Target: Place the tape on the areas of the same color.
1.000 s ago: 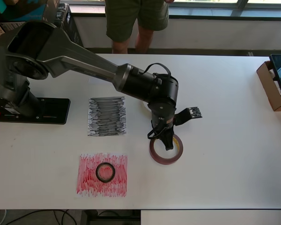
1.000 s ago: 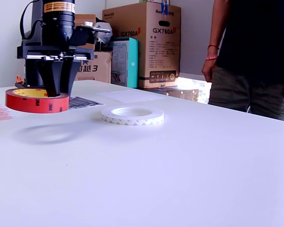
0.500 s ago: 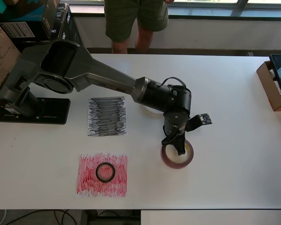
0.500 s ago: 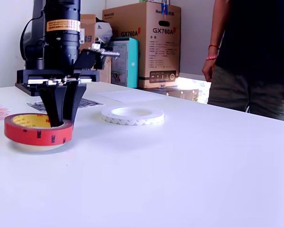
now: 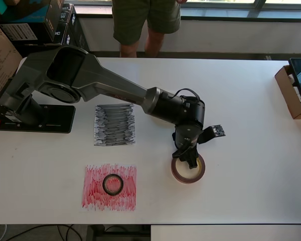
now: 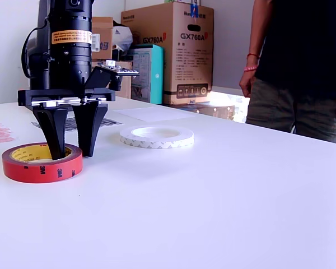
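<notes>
Overhead first. Red tape roll (image 5: 188, 169) flat on the white table (image 5: 251, 125), core axis vertical, hole facing up, yellowish inner wall visible. Well right of the red scribbled patch (image 5: 109, 187), not on it. Gripper (image 5: 187, 157) pointing straight down over the roll's upper-left rim; fingers spread, exact gap hard to read from above. Small black tape roll (image 5: 113, 184) flat in the middle of the red patch, hole up. Black scribbled patch (image 5: 114, 124) bare, upper left of the gripper, long side running top-to-bottom in this view. White roll mostly hidden under the arm's wrist. Arm base (image 5: 32, 108) bolted at the table's left edge. Person in green shorts (image 5: 145, 22) standing beyond the far edge. Cardboard box (image 5: 293, 93) with a tablet on it at the right edge. Dark boxes on the floor top left.

Exterior view next. Red roll (image 6: 42, 162) lying flat on the table (image 6: 213, 207), printing on the outer wall. Jaws apart, gripping nothing: one finger (image 6: 52, 133) down inside the core, the other (image 6: 90, 130) outside the rim on the exterior view's right, roll wall between them with visible clearance. White tape roll (image 6: 157, 136) flat, hole up, to the exterior view's right of the gripper (image 6: 71, 150) and farther back. Faint white sheet (image 6: 154, 114) behind it, bare. Edge of the red patch at far left. Stacked cartons (image 6: 168, 53) and a teal box against the back wall; person (image 6: 297, 67) at right, red wristband.
</notes>
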